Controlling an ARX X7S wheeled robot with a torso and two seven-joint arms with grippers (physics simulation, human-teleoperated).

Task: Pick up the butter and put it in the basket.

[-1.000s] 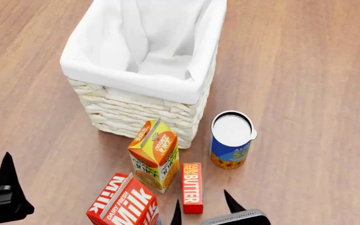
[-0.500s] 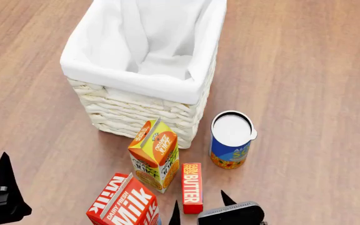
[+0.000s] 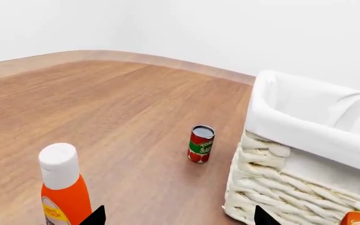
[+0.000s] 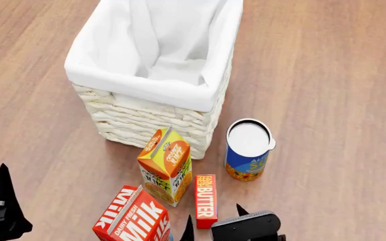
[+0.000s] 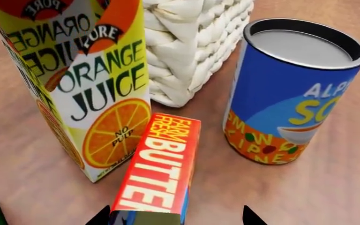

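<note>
The butter (image 4: 206, 201), a slim red box with white lettering, lies flat on the wooden floor in front of the white wicker basket (image 4: 146, 118). My right gripper (image 4: 214, 217) is open. Its fingertips stand on either side of the butter's near end (image 5: 158, 168) without touching it. The basket's woven corner (image 5: 192, 47) rises beyond the box. My left gripper (image 3: 178, 216) is open and holds nothing. It is low at the near left, away from the butter, and one of its fingers (image 4: 4, 186) shows in the head view. It faces the open floor to the left of the basket.
An orange juice carton (image 4: 166, 165) stands right beside the butter, with a milk carton (image 4: 129, 218) nearer me. A blue soup can (image 4: 248, 150) stands on the butter's other side. An orange bottle with a white cap (image 3: 61, 187) and a small red can (image 3: 200, 144) are on the left.
My right gripper has crept a little further forward over the butter's near end. The left gripper has sunk slightly toward the near edge of the head view. Nothing else moved.
</note>
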